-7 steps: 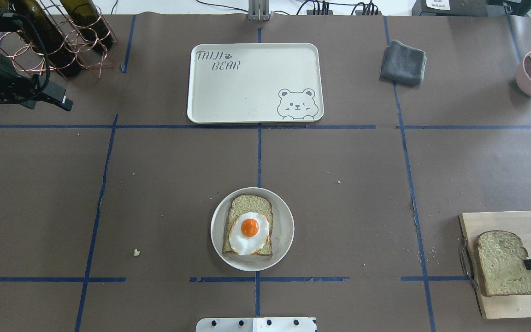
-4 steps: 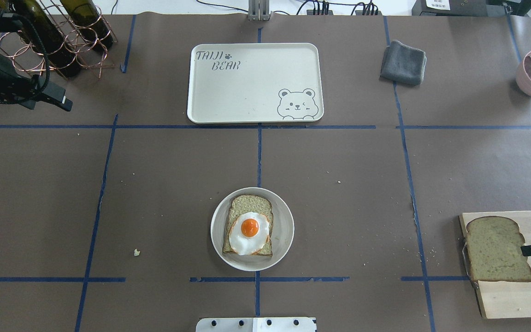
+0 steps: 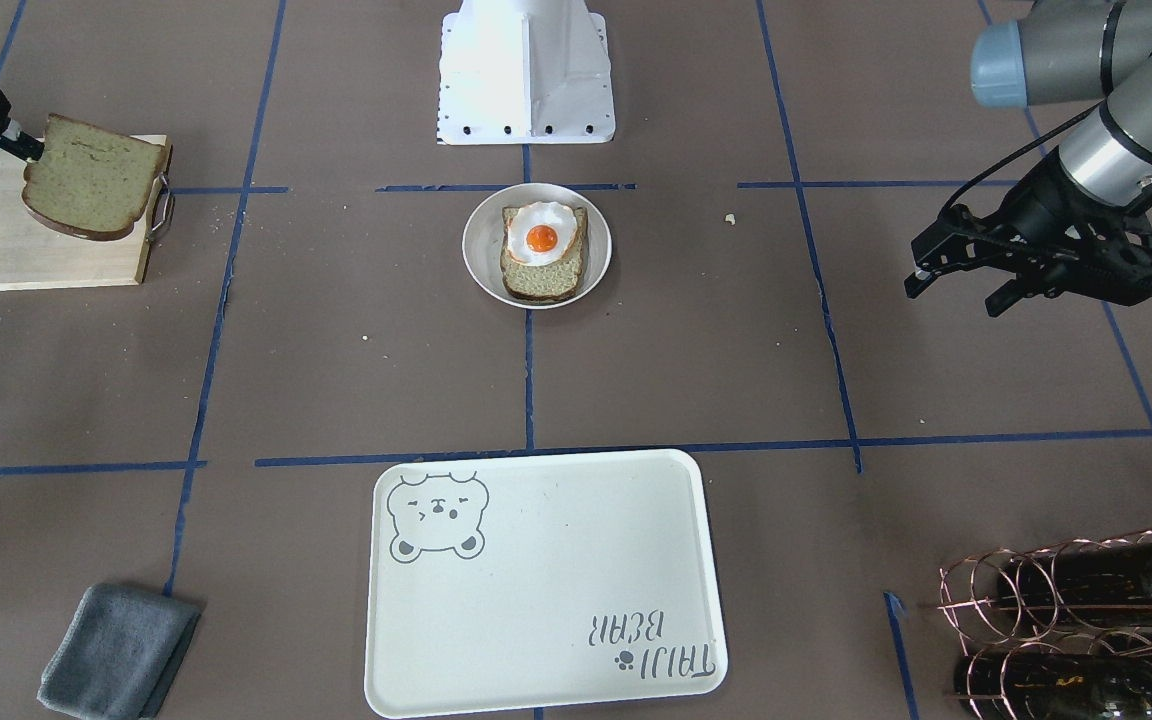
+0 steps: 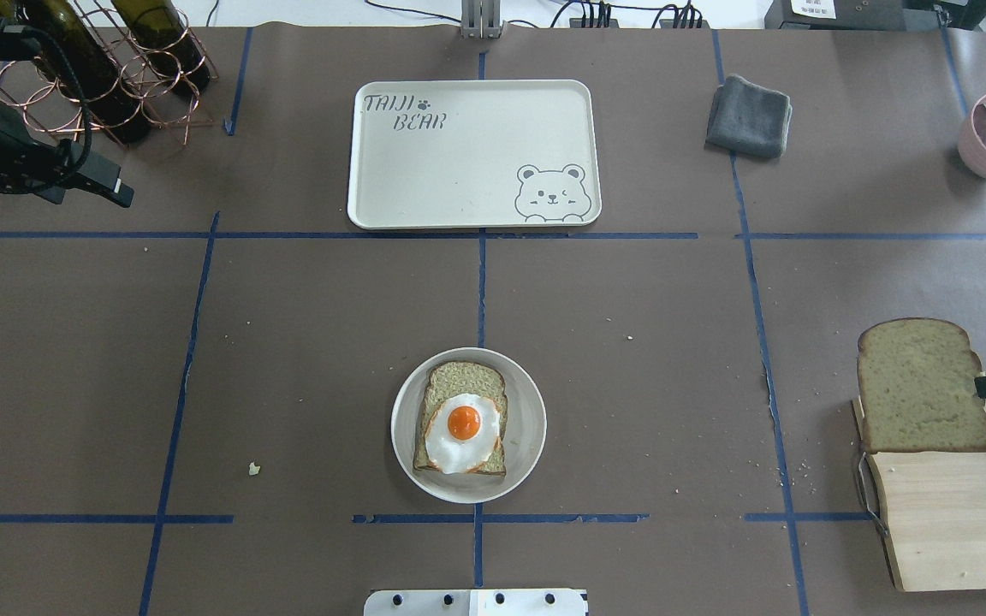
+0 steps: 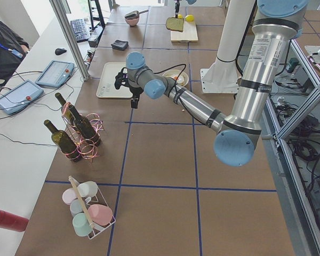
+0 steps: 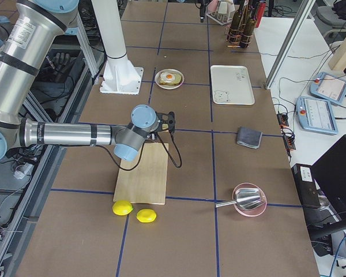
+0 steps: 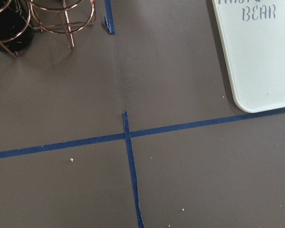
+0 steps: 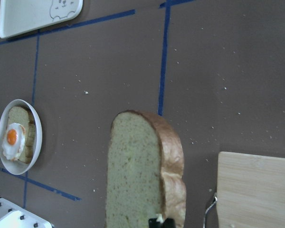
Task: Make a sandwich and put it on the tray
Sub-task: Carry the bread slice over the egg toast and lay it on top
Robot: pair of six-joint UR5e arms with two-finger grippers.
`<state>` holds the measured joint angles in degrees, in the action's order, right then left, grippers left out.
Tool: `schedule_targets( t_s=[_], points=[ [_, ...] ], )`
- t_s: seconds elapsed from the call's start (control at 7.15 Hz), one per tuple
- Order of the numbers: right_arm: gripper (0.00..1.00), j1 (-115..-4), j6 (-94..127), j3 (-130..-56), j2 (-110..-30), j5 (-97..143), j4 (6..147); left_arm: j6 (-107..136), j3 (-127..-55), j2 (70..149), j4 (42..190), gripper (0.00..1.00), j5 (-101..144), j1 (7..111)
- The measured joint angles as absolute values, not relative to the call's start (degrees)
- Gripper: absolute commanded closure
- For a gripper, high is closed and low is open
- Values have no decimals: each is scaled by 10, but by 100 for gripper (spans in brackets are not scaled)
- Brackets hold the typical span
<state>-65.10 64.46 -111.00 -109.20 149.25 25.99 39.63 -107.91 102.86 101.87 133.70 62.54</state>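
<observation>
Egg-topped bread slice (image 4: 465, 379) on round plate (image 4: 532, 428), second slice (image 4: 917, 385) aloft, cream tray (image 4: 459, 171) beyond.

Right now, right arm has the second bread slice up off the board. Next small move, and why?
Likely carry the held slice toward the robot's left, to above the plate. The right gripper has its jaws shut on the slice's edge, lifted off the cutting board, and the egg lies uncovered on the other slice, which has no top yet.
</observation>
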Motion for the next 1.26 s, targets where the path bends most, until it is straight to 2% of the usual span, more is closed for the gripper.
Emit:
schedule_targets(
  t_s=[0.28, 0.7, 0.98, 1.26],
  points=[
    [100, -621, 793, -1106, -947, 1491, 279, 396, -1076, 1028, 1019, 0, 1338, 625],
    [100, -466, 902, -1104, -775, 1371, 369, 396, -1072, 1028, 1019, 0, 1338, 626],
    [100, -309, 913, -1102, -729, 1201, 417, 396, -1071, 1027, 1020, 0, 1338, 626],
    [100, -215, 914, -1086, -712, 1086, 429, 397, -1073, 1027, 1020, 0, 1338, 626]
  ],
)
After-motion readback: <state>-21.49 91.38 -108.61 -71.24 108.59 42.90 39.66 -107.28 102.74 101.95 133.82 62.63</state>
